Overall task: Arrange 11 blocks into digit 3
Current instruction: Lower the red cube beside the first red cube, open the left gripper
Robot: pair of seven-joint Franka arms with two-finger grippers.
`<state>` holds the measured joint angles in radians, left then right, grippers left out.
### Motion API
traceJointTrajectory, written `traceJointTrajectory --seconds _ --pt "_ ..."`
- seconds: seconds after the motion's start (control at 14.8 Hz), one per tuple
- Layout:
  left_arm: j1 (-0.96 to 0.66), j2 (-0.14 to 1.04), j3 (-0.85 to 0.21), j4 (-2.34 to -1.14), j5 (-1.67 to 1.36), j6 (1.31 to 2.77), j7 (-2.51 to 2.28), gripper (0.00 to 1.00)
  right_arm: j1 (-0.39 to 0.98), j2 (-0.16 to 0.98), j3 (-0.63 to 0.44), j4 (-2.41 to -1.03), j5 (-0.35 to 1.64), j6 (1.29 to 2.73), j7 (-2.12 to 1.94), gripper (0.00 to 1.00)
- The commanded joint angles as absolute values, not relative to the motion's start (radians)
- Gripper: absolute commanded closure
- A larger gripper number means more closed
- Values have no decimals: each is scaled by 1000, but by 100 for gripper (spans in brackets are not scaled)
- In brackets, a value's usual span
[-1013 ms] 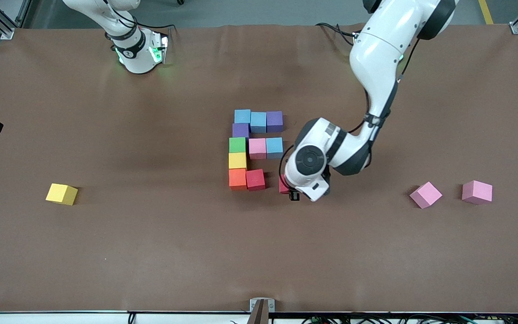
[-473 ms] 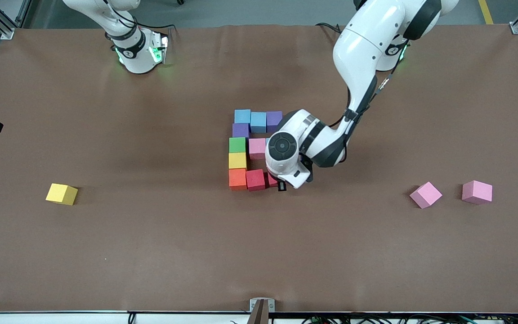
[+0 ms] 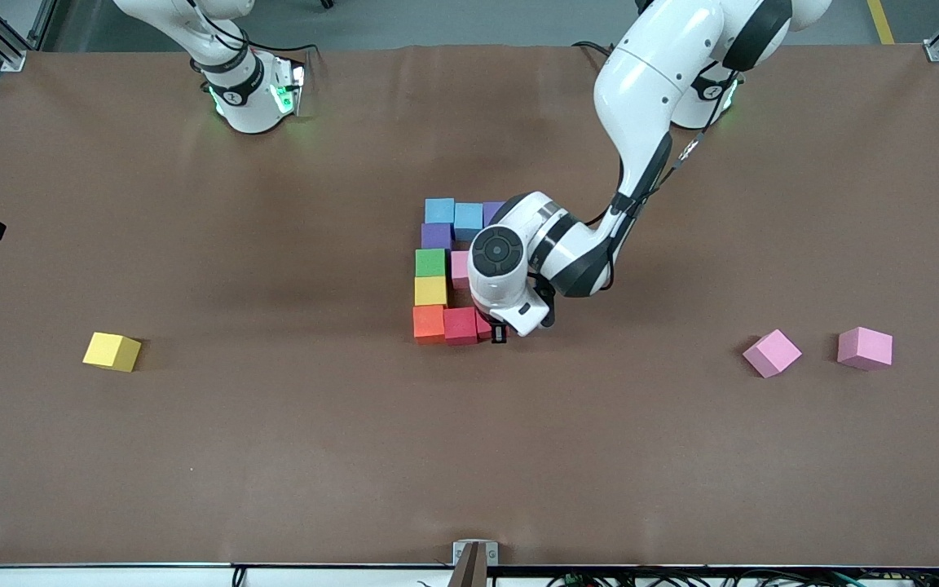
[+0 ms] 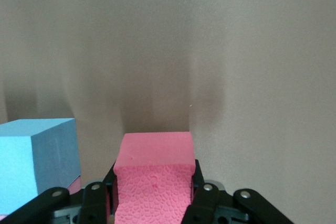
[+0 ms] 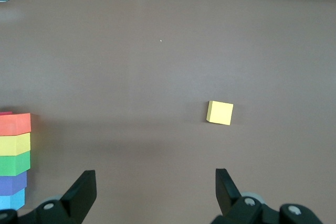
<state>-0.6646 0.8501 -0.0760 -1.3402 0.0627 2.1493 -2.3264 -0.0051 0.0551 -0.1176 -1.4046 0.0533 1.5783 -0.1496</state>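
**A:** The left gripper (image 3: pixel 495 333) is low at the near bar of the figure, clamped tight on a small matte red foam cube (image 4: pixel 154 153). That cube sits just beside the other red cube (image 3: pixel 460 325), which touches the orange cube (image 3: pixel 429 324).

**B:** So the last slot of the digit 3 is nearly filled. Is it touching down?

**A:** Can't tell from here. The danger is the fit: a finger squeezed between the two reds could shove the whole near bar toward the right arm's end.

**B:** And the light blue cube (image 4: pixel 37 156) of the middle bar is very close to the claw. A crooked lift could clip it.

**A:** The cube could also cling to a pad on release. The right gripper (image 5: pixel 154 187) waits, jaws wide apart, above a stray yellow cube (image 5: pixel 220 113).
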Motion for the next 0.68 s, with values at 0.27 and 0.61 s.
traceJointTrajectory --seconds 0.27,0.61 --pt "-670 870 -71 -1322 89 2155 -2338 97 -11 44 -112 -1411 35 1583 -146 0" --pt "-670 882 -74 -1328 87 2206 -2336 96 -11 44 -112 -1411 35 1583 -146 0"
